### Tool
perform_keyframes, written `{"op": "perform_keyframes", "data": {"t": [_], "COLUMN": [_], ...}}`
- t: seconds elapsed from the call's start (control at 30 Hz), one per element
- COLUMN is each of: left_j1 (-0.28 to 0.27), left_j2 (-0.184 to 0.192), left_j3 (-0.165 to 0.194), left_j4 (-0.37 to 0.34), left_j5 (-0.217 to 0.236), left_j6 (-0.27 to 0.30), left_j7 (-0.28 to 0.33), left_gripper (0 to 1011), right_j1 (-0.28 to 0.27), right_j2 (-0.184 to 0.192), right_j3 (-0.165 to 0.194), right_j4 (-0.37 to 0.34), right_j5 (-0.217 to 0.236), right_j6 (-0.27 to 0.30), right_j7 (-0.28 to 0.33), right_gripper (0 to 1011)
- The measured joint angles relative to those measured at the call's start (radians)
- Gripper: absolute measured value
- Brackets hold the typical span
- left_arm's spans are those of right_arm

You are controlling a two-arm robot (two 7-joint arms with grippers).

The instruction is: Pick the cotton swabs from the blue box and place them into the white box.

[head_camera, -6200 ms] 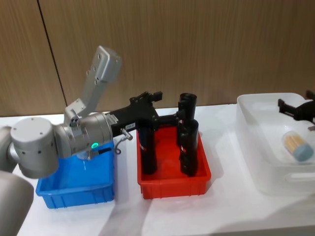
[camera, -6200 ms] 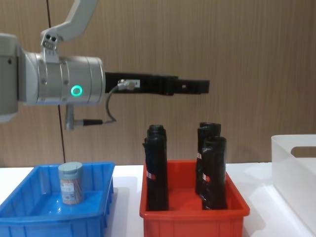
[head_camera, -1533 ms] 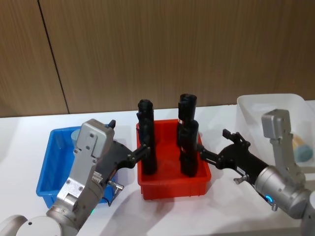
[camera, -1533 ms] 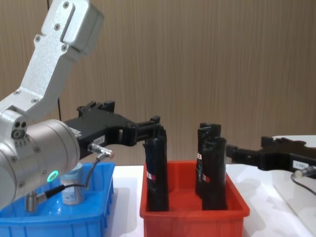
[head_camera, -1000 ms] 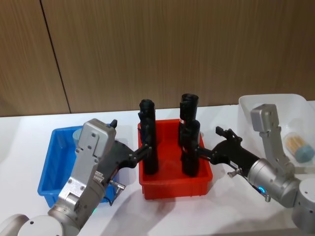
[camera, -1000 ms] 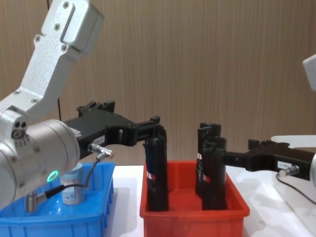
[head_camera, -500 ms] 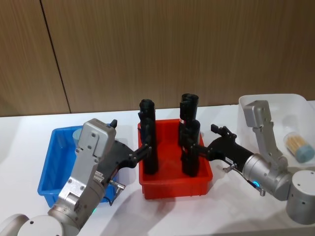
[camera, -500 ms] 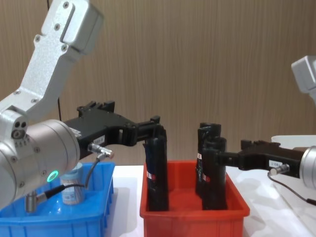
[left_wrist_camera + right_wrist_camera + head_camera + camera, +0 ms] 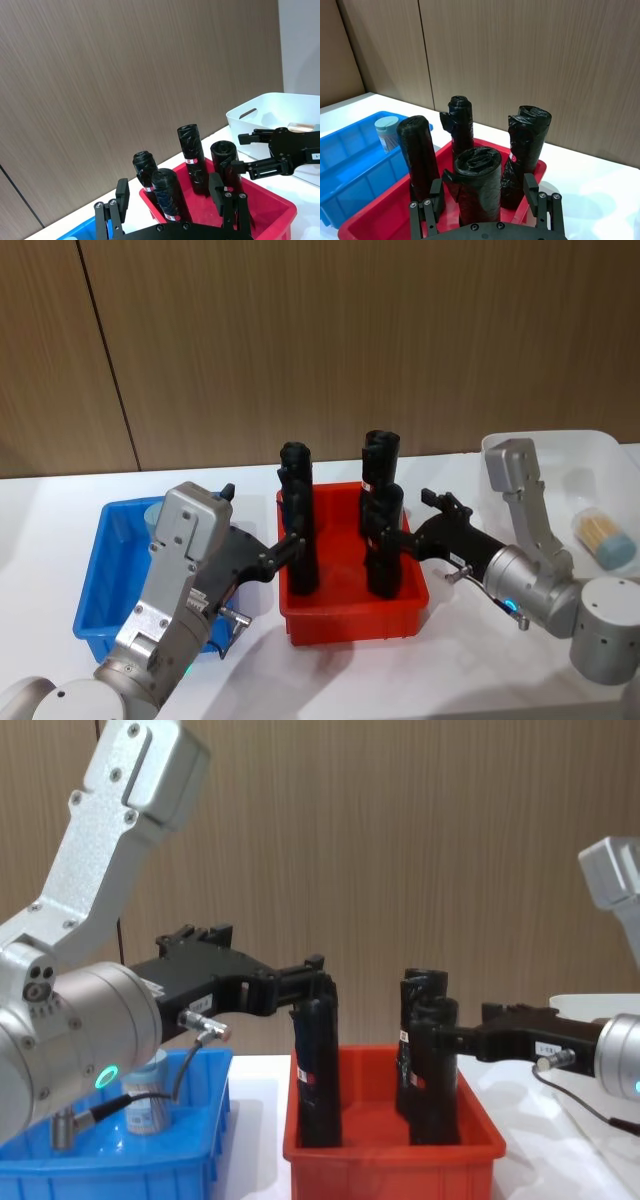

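Head view: blue box (image 9: pixel 100 612) at left, one tub of cotton swabs (image 9: pixel 155 514) in far corner, largely behind left arm. Red bin (image 9: pixel 352 615) centre, four upright black rolls (image 9: pixel 300 540). White box (image 9: pixel 560 455) right, a second tub (image 9: pixel 604 539) inside.

Chest view: left gripper (image 9: pixel 315 982) over red bin's left rolls; right gripper (image 9: pixel 440 1038) at near right roll.

Wrist views: both grippers' fingers spread apart, holding nothing.
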Motion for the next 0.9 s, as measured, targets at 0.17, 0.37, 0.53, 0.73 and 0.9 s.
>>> {"op": "perform_keyframes", "data": {"t": [0.17, 0.37, 0.53, 0.73, 0.9], "left_j1": [0.000, 0.000, 0.000, 0.000, 0.000], "left_j2": [0.000, 0.000, 0.000, 0.000, 0.000], "left_j3": [0.000, 0.000, 0.000, 0.000, 0.000], "left_j4": [0.000, 0.000, 0.000, 0.000, 0.000], "left_j5": [0.000, 0.000, 0.000, 0.000, 0.000], "left_j6": [0.000, 0.000, 0.000, 0.000, 0.000], "left_j7": [0.000, 0.000, 0.000, 0.000, 0.000], "left_gripper": [1004, 1004, 1004, 1004, 1004], "right_j1": [0.017, 0.040, 0.061, 0.082, 0.104], "right_j2": [-0.006, -0.014, -0.022, -0.031, -0.039], "right_j3": [-0.002, -0.005, -0.009, -0.013, -0.017], "right_j4": [0.028, 0.068, 0.102, 0.138, 0.175], "right_j5": [-0.002, -0.007, -0.011, -0.016, -0.022], "right_j6": [-0.007, -0.019, -0.029, -0.041, -0.052], "right_j7": [0.001, 0.006, 0.008, 0.012, 0.014], "right_gripper": [1002, 1001, 1001, 1002, 1001]}}
